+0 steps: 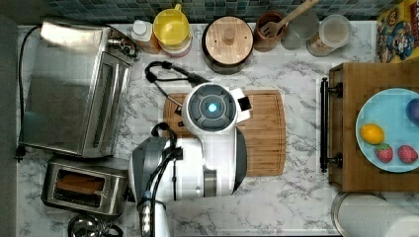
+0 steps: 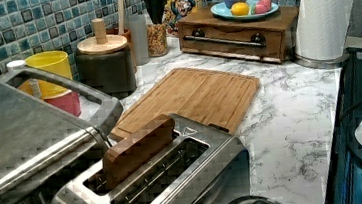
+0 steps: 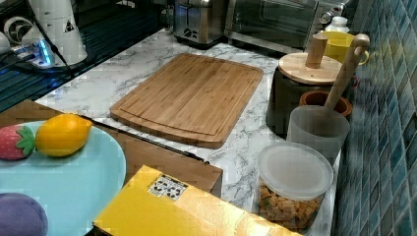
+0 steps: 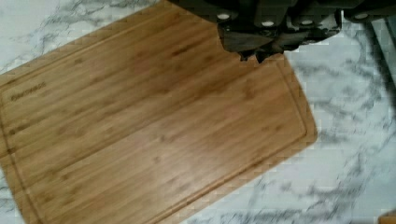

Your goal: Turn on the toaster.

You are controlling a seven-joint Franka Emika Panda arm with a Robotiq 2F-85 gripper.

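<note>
Top view, left to right: the toaster oven [image 1: 74, 89] stands at the counter's left edge. The toaster [image 1: 85, 186] sits just below it, touching or nearly so, its long axis and slots running left–right and a brown slice [image 1: 79, 182] standing in one slot. The robot arm [image 1: 197, 158] hangs over the cutting board [image 1: 264, 133]; a wooden drawer box [image 1: 346, 128] with a blue plate [image 1: 390, 129] lies at the right.

Left view: the slice [image 2: 136, 149] stands tall out of the slot nearer the toaster oven; the other slot is empty.

Right view: the toaster's end panel [image 3: 194, 19] faces the open marble strip beside the board.

Wrist view: the gripper [image 4: 261, 49] hangs above the board's edge, fingertips drawn close together, holding nothing.
</note>
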